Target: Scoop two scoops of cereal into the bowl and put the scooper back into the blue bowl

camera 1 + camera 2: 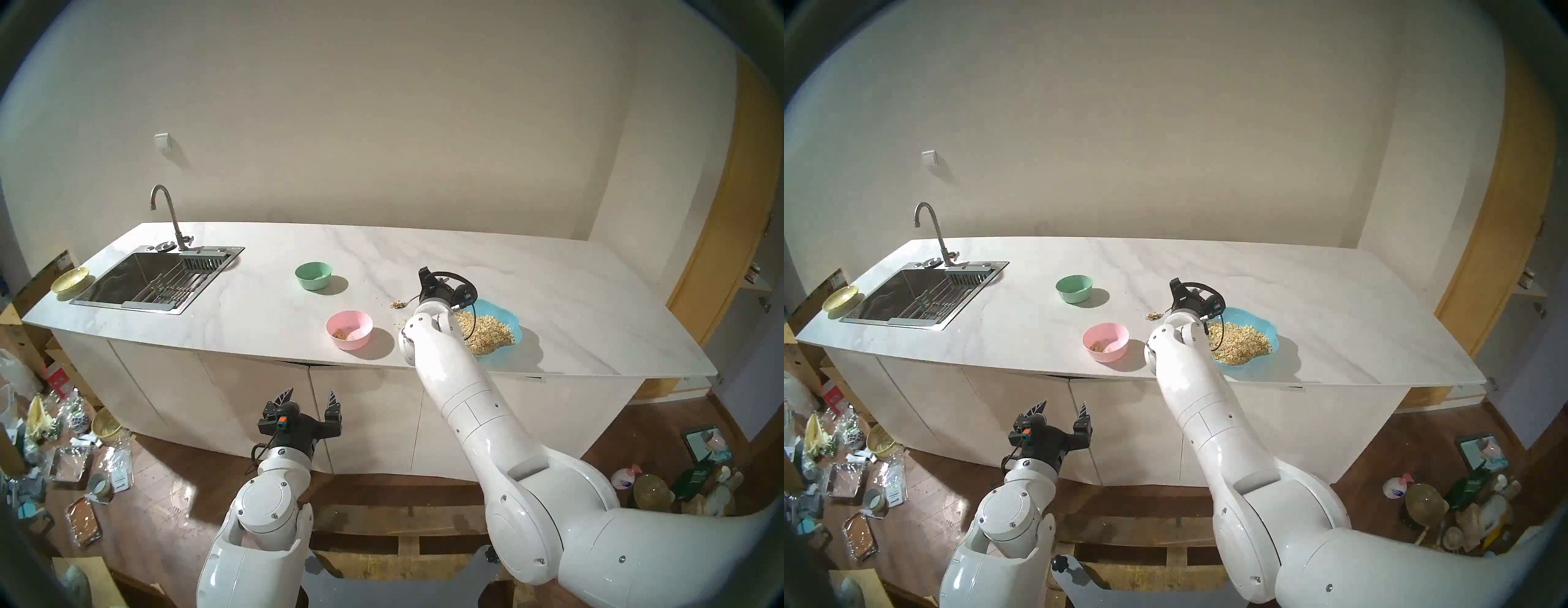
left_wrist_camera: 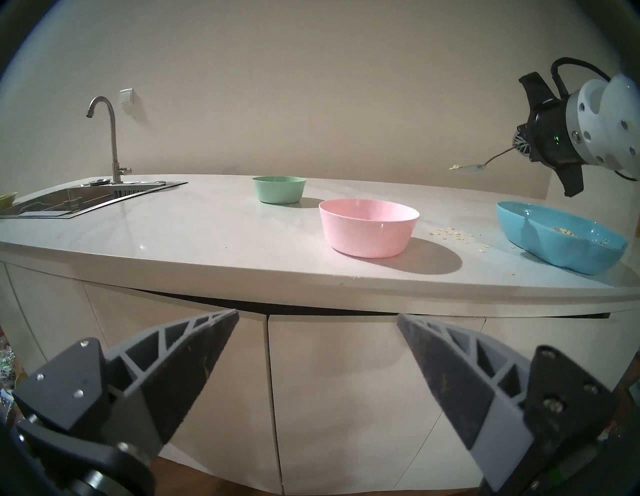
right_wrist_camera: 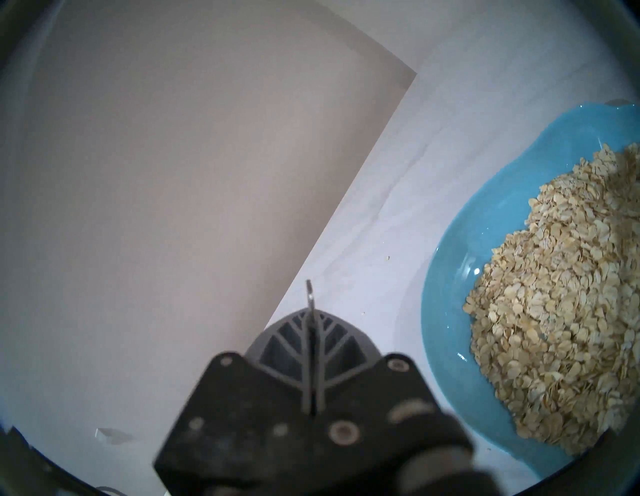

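Nearest the head camera, the left gripper [image 1: 311,401] hangs open in front of the counter [image 1: 263,305], holding nothing. Much of the blue bowl [image 1: 507,316] hides behind the right arm. Left of that bowl, the right gripper [image 3: 310,313] pinches the spoon [image 2: 475,168], handle mostly concealed; its long axis points left toward the pink bowl [image 1: 349,329], flakes [image 1: 399,304] heaped on its head, above the counter.

Four bowls stand on the counter [image 1: 530,271]: one pink bowl [image 1: 349,329], one mint-green bowl [image 1: 313,275], one blue bowl [image 1: 500,327] near the front edge, one yellow dish [image 1: 70,280] at the left end. One spoon [image 2: 474,168], one faucet [image 1: 167,212], two grippers.
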### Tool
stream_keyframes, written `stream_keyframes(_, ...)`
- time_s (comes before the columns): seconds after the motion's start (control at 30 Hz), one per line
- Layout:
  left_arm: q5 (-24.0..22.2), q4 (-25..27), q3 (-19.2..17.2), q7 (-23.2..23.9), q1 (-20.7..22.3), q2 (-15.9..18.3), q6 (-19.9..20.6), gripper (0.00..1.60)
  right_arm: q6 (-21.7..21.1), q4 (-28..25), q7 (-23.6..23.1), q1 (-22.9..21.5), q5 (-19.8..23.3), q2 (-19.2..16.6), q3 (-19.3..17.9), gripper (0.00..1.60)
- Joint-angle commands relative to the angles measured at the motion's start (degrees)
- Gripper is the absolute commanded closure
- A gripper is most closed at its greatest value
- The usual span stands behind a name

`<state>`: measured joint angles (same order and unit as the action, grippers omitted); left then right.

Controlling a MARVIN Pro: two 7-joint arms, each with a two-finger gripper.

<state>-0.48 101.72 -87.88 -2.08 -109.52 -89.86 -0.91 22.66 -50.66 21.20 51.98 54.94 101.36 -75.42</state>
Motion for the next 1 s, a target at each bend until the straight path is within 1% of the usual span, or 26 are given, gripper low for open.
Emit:
stream_keyframes(0.0, -0.1, 1.5, 0.1, 0.2, 0.3, 0.0, -0.3, 0.0, 1.7, 1.5, -0.3, -3.5, -0.7, 3.1, 1.2, 1.6)
stream_keyframes(0.2, -0.1, 1.5, 0.1, 0.2, 0.3, 0.0, -0.3, 0.0, 2.7, 4.0, -0.2, -4.6, -0.7, 4.5, 1.8, 1.6)
stream_keyframes(0.47, -0.1, 1.5, 0.1, 0.2, 0.3, 0.0, -0.4, 0.0, 3.5, 8.5, -0.8, -7.0, -0.4, 6.3, 2.5, 1.6)
stream_keyframes(0.8, -0.1, 1.5, 0.1, 0.2, 0.3, 0.0, -0.3, 0.0, 3.7, 13.0, -2.2, -9.5, -0.5, 7.4, 3.3, 1.6)
stream_keyframes(0.97, -0.1, 1.5, 0.1, 0.2, 0.3, 0.0, -0.3, 0.0, 3.8, 14.4, -2.9, -10.3, -2.0, 7.7, 5.6, 1.6)
